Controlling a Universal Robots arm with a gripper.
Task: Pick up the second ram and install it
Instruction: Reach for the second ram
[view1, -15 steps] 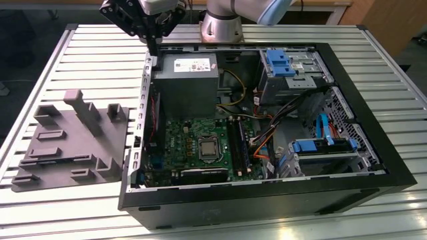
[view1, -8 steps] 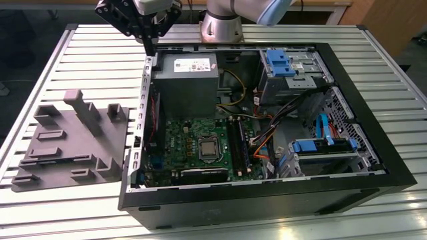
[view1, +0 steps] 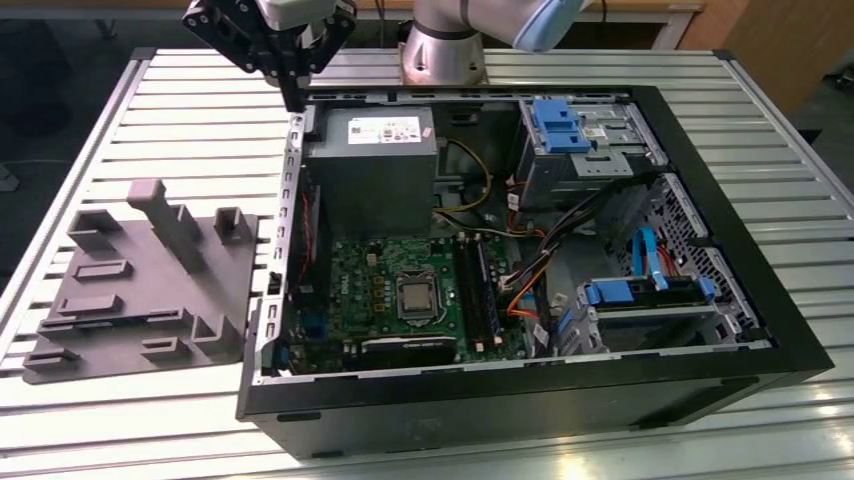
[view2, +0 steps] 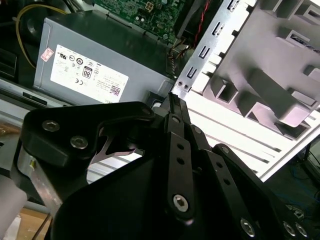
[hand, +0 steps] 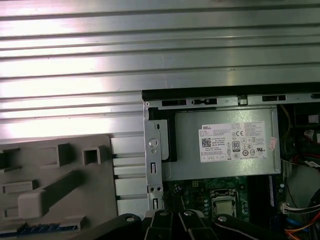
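Note:
My black gripper (view1: 291, 100) hangs high above the rear corner of the open computer case (view1: 747, 350), on the exterior view's left, over the case's edge beside the grey power supply (view1: 371, 160). In the second wrist view its fingers (view2: 176, 107) meet in a point, shut, with nothing between them. The green motherboard (view1: 387, 290) lies in the case, and its long black slots (view1: 477, 285) are at its right side in the exterior view. I cannot pick out the second ram for certain. A thin bluish strip (hand: 35, 229) sits in a slot of the grey holder (hand: 60, 170).
The grey moulded holder (view1: 134, 290) with upright fins lies on the slatted metal table (view1: 200, 90), on the exterior view's left of the case. Blue drive brackets (view1: 558, 125), orange and yellow cables and a CPU socket (view1: 416, 297) are inside the case.

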